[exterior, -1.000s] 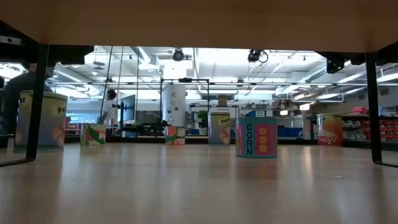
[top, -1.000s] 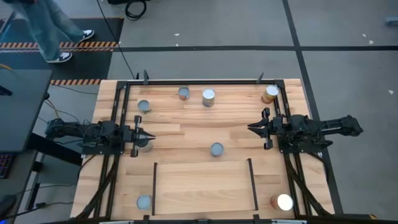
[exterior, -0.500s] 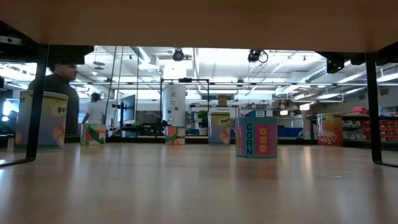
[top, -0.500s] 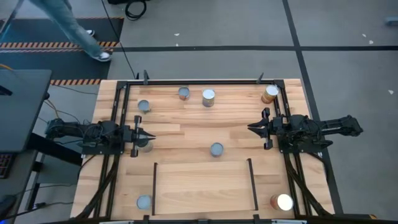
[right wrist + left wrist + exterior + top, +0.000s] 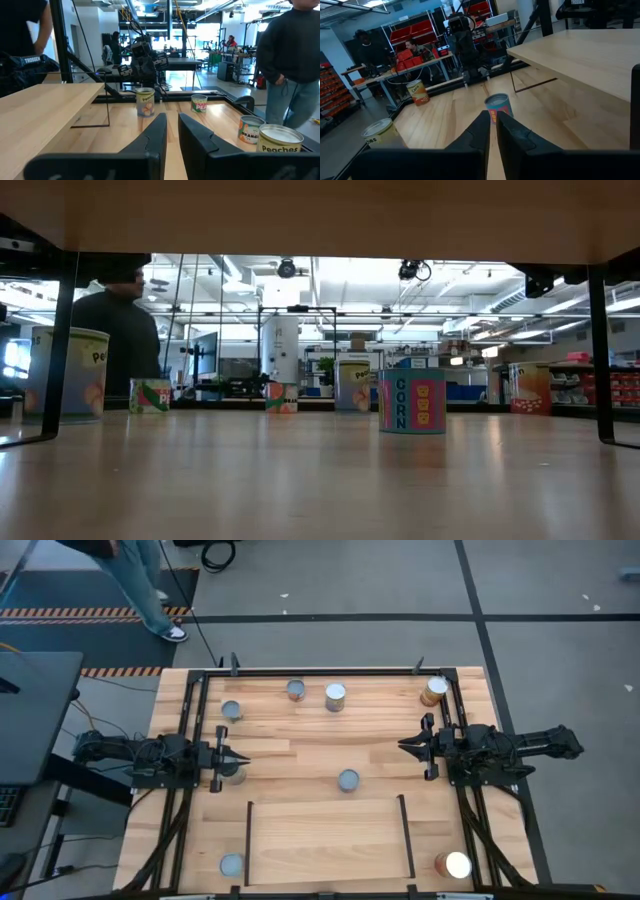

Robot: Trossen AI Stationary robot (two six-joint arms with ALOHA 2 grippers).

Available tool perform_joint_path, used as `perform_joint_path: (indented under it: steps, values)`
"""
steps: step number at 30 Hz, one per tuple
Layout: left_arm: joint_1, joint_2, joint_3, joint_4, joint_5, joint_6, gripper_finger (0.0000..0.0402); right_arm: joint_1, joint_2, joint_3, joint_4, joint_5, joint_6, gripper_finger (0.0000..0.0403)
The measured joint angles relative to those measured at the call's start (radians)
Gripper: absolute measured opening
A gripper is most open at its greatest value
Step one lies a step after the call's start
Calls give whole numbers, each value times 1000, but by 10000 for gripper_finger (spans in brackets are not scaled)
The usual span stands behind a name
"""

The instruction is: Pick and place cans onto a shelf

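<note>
Waiting at opposite table edges, both grippers are seen closed and empty — left gripper (image 5: 240,757) and right gripper (image 5: 403,746), tips pointed inward. No can is held. One can (image 5: 231,774) sits just beside the left fingers (image 5: 479,131), tucked under the arm; a second, the middle can (image 5: 348,779), lies ahead of those tips. The shelf (image 5: 325,840) is bare, bounded by black rails (image 5: 248,840).

Risks noted:
- Closed fingers lowered from here could knock the near can over — it is judged too close for a clean approach.
- A rail could be clipped when a can is carried in.
- Far-corner cans may be hard to reach.
</note>
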Motion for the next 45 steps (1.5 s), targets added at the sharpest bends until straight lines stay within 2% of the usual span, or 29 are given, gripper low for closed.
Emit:
perform_joint_path:
  steps: [35,39,41,43,45]
  values:
    - [0,0,0,0,0,0,39,0,0,0,0,0,0,55]
    - [0,0,0,0,0,0,39,-1,0,0,15,0,-182,55]
    - [0,0,0,0,0,0,39,0,0,0,47,-11,-202,55]
    - [0,0,0,0,0,0,39,0,0,0,96,-20,-168,55]
    - [0,0,0,0,0,0,39,-2,0,0,180,12,-62,55]
